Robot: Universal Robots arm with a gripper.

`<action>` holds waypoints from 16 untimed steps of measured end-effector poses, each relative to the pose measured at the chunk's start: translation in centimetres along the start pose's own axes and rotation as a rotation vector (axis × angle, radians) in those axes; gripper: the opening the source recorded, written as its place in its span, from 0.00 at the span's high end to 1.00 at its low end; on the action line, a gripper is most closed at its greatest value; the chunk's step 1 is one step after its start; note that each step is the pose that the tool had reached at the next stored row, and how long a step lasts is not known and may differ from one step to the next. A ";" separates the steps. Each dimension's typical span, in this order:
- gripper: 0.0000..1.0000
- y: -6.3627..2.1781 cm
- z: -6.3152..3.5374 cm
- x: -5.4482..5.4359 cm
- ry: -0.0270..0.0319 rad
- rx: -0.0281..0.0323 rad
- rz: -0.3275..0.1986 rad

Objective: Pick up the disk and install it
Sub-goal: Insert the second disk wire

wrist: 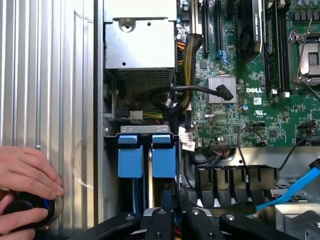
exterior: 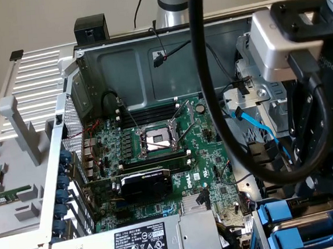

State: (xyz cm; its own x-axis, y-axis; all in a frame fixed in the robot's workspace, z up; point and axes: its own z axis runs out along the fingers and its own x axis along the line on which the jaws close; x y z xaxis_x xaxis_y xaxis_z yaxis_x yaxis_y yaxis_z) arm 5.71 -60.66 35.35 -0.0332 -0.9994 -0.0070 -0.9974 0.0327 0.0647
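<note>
Open computer case (exterior: 149, 62) lying on its side on a ribbed metal bench, green motherboard (exterior: 175, 153) facing up, power supply (exterior: 142, 243) at the near edge. Near right corner in the exterior view: the drive bay, blue tabs showing (exterior: 291, 218), robot arm head (exterior: 301, 60) hanging right above it. In the wrist view the gripper (wrist: 172, 220) sits at the mouth of that bay, its black linkage just over the slot beside two blue carriers. Jaws look nearly closed; whether they are pinching anything can't be made out, since the fingertips are out of sight. The disk (wrist: 164, 160) is taken to be the blue-framed unit directly ahead of the gripper, standing on edge in the bay next to a second blue carrier (wrist: 130, 160); long axis runs down into the bay, so only its blue end tab faces the camera. Looks seated or close to it. A person's hands (wrist: 25, 190) rest on a black knob on the bench, well apart from the bay. Farther back: black graphics card (exterior: 145, 184), empty processor socket (exterior: 156, 140), loose blue cable (exterior: 260, 128).
</note>
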 end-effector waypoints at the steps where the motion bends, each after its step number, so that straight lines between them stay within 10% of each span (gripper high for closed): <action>1: 0.84 0.00 0.01 0.0 0.0001 -0.0001 0.001; 16: 0.84 -0.04 0.55 0.1 -0.0003 -0.0004 0.009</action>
State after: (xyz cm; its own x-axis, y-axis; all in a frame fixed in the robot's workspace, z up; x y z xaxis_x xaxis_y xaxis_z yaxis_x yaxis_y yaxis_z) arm 5.71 -60.76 34.80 -0.0424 -0.9991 -0.0066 -0.9970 0.0419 0.0651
